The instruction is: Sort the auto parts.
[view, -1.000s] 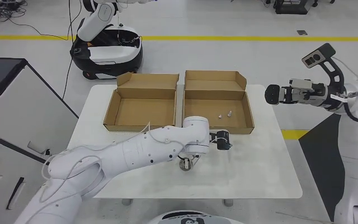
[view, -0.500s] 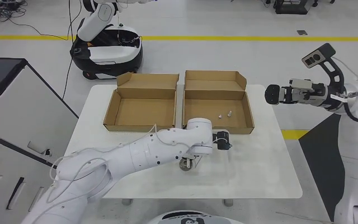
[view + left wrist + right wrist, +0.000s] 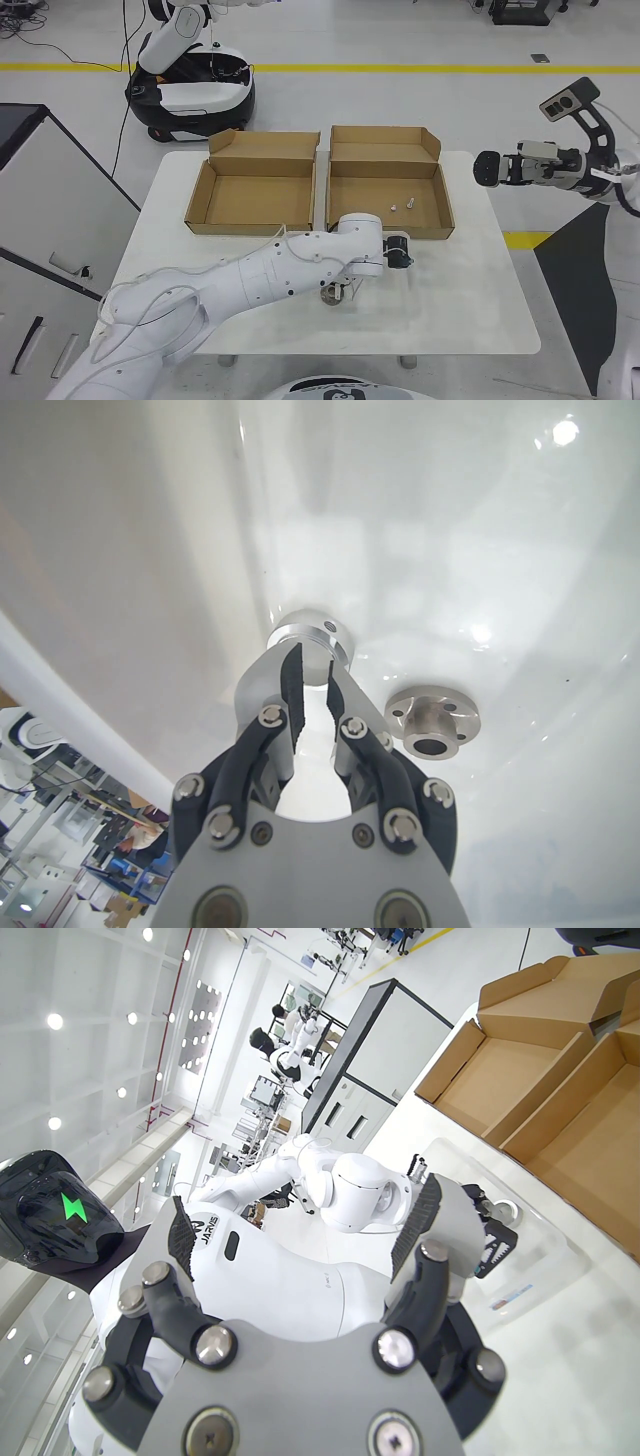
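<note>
left gripper (image 3: 311, 672): fingers a narrow slit apart, tips over the round collar (image 3: 310, 632); contact cannot be told.
collar: in a clear plastic bin, at 6 o'clock from the right box (image 3: 360, 195).
flanged hub (image 3: 431, 725): flange down, just beside the collar.
right gripper (image 3: 305, 1213): spread wide, beyond the table's 2 o'clock edge.

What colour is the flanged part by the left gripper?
Flanged part: silver metal, clearest in left wrist view.

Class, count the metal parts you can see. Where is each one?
4. Two small parts lie in the right box; a collar and a flange sit in a clear plastic bin at the left gripper. The arm may hide more.
</note>
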`<action>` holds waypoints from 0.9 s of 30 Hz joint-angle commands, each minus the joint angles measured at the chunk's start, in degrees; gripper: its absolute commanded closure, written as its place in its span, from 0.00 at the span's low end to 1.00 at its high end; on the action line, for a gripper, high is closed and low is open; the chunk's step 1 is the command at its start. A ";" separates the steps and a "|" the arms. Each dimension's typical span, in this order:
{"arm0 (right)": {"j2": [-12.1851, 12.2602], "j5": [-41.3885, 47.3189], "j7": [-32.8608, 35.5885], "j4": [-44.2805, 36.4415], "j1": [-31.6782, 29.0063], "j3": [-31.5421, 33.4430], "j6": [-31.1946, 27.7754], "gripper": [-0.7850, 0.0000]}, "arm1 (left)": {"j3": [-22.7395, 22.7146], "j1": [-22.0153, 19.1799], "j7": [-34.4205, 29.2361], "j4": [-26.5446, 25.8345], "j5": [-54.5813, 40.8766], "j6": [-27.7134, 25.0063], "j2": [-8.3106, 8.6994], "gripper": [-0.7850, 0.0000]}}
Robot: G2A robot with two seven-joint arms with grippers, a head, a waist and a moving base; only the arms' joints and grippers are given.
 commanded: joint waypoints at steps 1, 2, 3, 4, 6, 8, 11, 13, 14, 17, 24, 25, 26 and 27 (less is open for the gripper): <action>0.00 0.00 0.00 0.00 0.00 0.00 0.00 0.00 | 0.11 -0.01 0.09 0.30 0.13 -0.07 -0.22 0.78; 0.00 0.00 0.00 0.00 0.00 0.00 0.00 0.00 | 0.14 -0.03 0.13 0.43 0.16 -0.11 -0.31 0.78; 0.00 0.00 0.00 0.00 0.00 0.00 0.00 0.00 | 0.16 -0.02 0.18 0.53 0.09 -0.16 -0.39 0.77; 0.00 0.00 0.00 0.00 0.00 0.00 0.00 0.00 | 0.16 -0.02 0.20 0.61 0.09 -0.17 -0.47 0.76; 0.00 0.00 0.00 0.00 0.00 0.00 0.00 0.00 | 0.16 0.03 0.22 0.71 0.07 -0.20 -0.58 0.70; 0.00 0.00 0.00 0.00 0.00 0.00 0.00 0.00 | 0.16 0.08 0.09 0.83 0.18 -0.07 -0.66 0.66; 0.00 0.00 0.00 0.00 0.00 0.00 0.00 0.00 | 0.16 0.28 0.11 0.90 0.24 -0.09 -0.73 0.63; 0.00 0.00 0.00 0.00 0.00 0.00 0.00 0.00 | 0.16 0.39 0.13 0.91 0.21 -0.11 -0.77 0.61; 0.00 0.00 0.00 0.00 0.00 0.00 0.00 0.00 | 0.16 0.42 0.14 0.93 0.23 -0.12 -0.79 0.60; 0.00 0.00 0.00 0.00 0.00 0.00 0.00 0.00 | 0.16 0.46 0.11 0.91 0.27 -0.09 -0.82 0.58; 0.00 0.00 0.00 0.00 0.00 0.00 0.00 0.00 | 0.16 0.71 -0.05 0.77 -0.82 0.06 -0.74 0.55; 0.00 0.00 0.00 0.00 0.00 0.00 0.00 0.00 | 0.16 0.77 0.00 0.76 -1.19 0.01 -0.71 0.55; 0.00 0.00 0.00 0.00 0.00 0.00 0.00 0.00 | 0.16 0.82 0.02 0.75 -1.37 -0.01 -0.67 0.54; 0.00 0.00 0.00 0.00 0.00 0.00 0.00 0.00 | 0.16 0.94 -0.14 0.77 -1.34 0.15 -0.62 0.53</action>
